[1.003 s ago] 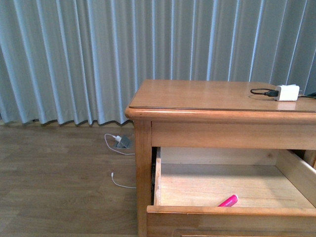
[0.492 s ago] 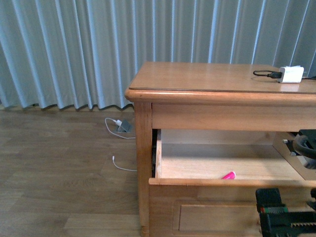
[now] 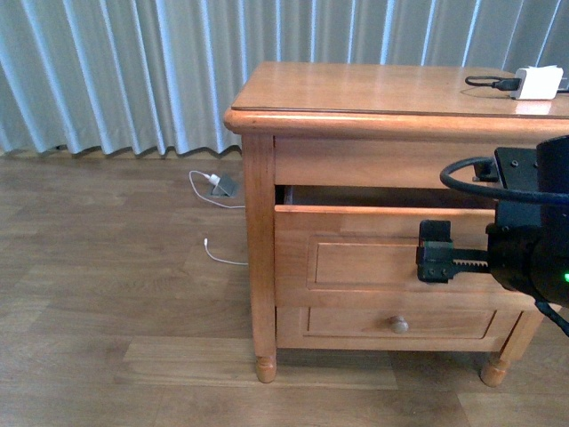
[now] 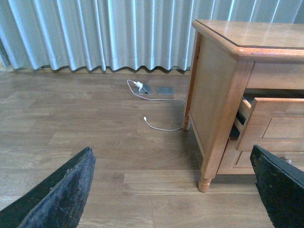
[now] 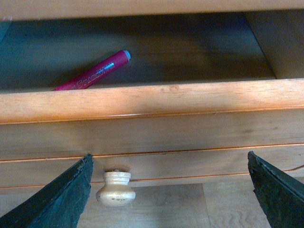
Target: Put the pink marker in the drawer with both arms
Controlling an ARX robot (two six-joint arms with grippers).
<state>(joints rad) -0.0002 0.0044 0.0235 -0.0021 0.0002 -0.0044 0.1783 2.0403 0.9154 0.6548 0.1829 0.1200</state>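
So the pink marker (image 5: 95,71) is already lying inside the drawer (image 3: 373,258), on the pale floor just behind the front board. That makes closing the drawer the step in hand, I'd say. From the front it's nearly shut, with just a dark slit under the chest top.

The right gripper (image 5: 168,190) is spread wide with nothing in it. Its two fingers straddle the drawer front, and the round pale knob (image 5: 116,188) sits just inside the left one. In the front view that arm hangs right in front of the drawer panel. The left gripper (image 4: 173,190) is also wide open and empty, pointing at bare floor left of the chest, well away from everything.

To do this well, I'd push flat and square on the front board rather than near one end, so the drawer doesn't rack on its runners. I'd also go slow so the marker doesn't roll around in there. The left arm just needs to stay clear.

Compared to half a second ago, the drawer was pulled well out then, with the marker's tip peeking over the front board. Now it's mostly pushed in and the marker can't be seen from the front at all. The right arm now sits higher in the frame too.

The white charger (image 3: 539,83) sits on the far right of the chest top.
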